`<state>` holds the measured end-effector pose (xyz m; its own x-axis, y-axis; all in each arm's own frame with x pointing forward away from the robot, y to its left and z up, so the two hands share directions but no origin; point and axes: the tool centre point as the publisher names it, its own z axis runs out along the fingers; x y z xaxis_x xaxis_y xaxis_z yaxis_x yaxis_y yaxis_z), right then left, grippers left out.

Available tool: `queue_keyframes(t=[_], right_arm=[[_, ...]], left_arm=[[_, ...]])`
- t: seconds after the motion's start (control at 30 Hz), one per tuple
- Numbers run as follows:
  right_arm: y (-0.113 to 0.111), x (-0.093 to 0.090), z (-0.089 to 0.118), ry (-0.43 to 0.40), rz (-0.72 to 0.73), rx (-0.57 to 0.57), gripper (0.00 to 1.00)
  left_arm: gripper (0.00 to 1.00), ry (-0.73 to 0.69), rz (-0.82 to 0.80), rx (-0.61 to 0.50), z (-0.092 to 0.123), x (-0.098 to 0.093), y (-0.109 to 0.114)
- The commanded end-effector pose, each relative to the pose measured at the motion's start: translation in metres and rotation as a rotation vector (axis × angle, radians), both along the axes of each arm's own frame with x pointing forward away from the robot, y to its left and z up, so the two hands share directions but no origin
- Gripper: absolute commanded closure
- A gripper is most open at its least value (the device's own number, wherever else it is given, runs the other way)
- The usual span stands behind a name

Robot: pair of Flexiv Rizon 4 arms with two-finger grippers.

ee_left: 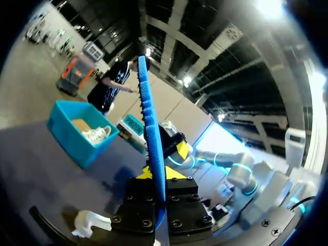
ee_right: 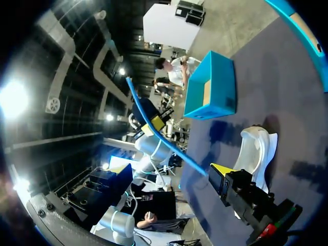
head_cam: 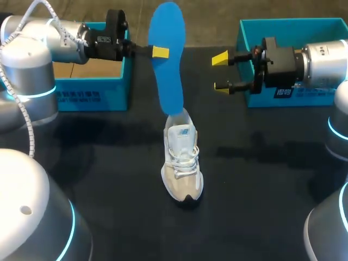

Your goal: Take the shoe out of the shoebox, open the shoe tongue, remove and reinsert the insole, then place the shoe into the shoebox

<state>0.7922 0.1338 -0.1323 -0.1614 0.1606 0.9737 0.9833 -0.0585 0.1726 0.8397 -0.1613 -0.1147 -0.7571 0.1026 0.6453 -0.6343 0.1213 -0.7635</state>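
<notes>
The shoe (head_cam: 182,168) stands upright in the middle of the table. Its toe points to the near edge and its heel to the far side, so its long axis runs near to far.

The insole (head_cam: 169,81) is held in the air above the heel opening, well off vertical. It leans away from the shoe toward the left arm's side. Its lower end hangs short of the collar of the shoe.

Above and beyond the shoe, the left gripper (head_cam: 160,52) is closed on the upper part of the insole and pinches it across its thin faces. The left arm comes in level from its side. This arm has the insole, so I judge the coming move is its own: lift the insole up and away from the shoe.

The right gripper (head_cam: 220,72) hangs on the other side of the insole, just beside it and not touching. Its fingers are wide apart and hold nothing. Its arm is also level.

Farther behind the shoe stand the left box (head_cam: 92,92) and the right box (head_cam: 293,22), well apart from it.
</notes>
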Motion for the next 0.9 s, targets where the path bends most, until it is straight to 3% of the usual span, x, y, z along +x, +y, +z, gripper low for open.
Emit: queue_keyframes(t=[0.03,0.43,0.5,0.7,0.9], right_arm=[[0.002,0.001,0.0,0.001,-0.001,-0.001,0.0],[0.002,0.001,0.0,0.001,-0.001,-0.001,0.0],[0.002,0.001,0.0,0.001,-0.001,-0.001,0.0],[0.002,0.001,0.0,0.001,-0.001,-0.001,0.0],[0.002,0.001,0.0,0.001,-0.001,-0.001,0.0]], left_arm=[[1.0,-0.421,0.118,-0.019,0.002,-0.009,0.0],[1.0,-0.421,0.118,-0.019,0.002,-0.009,0.0],[1.0,-0.583,0.091,-0.017,-0.002,-0.006,0.001],[1.0,-0.84,0.084,-0.075,-0.006,-0.001,0.001],[1.0,-1.2,0.042,-0.109,-0.014,0.007,0.003]])
